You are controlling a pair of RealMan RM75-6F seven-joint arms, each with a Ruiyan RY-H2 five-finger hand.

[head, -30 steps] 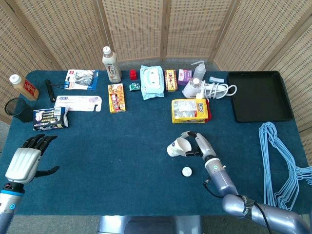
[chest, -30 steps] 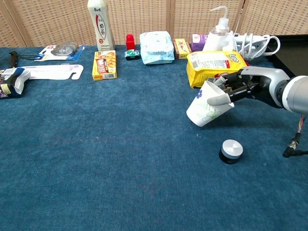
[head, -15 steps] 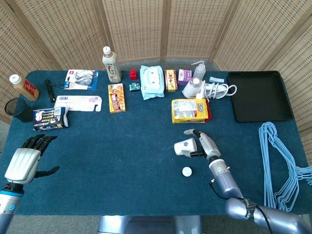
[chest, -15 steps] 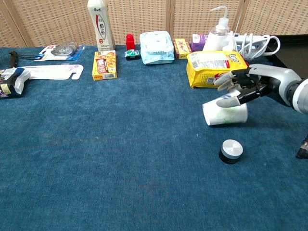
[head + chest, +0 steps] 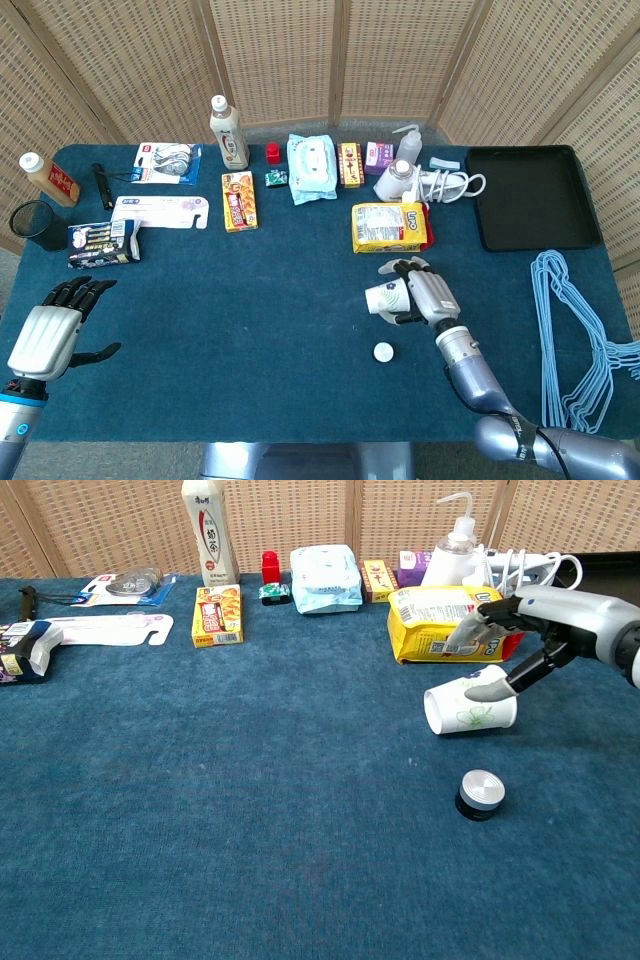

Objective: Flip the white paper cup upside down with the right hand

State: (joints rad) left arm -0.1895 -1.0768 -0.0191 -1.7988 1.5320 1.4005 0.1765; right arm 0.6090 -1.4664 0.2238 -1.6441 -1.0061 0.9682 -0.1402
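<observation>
The white paper cup [image 5: 468,709] [image 5: 384,299] with a green print lies on its side on the blue tablecloth, just in front of the yellow snack bag [image 5: 440,620]. My right hand [image 5: 520,640] [image 5: 425,294] hovers over the cup's right end. Only its thumb rests on the cup's side, and the other fingers [image 5: 482,626] are spread and lifted off the cup. My left hand [image 5: 45,335] sits at the table's near left corner, fingers apart and holding nothing.
A small silver-topped cap [image 5: 481,793] [image 5: 383,351] stands just in front of the cup. Bottles, boxes and packets line the far side of the table. A black tray [image 5: 530,198] is at the far right, and blue hangers [image 5: 580,340] lie at the right edge.
The right hand turned the tilted cup onto its side and lowered it to the cloth. Its fingers then lifted off, leaving the thumb on it. The left hand stayed put.
</observation>
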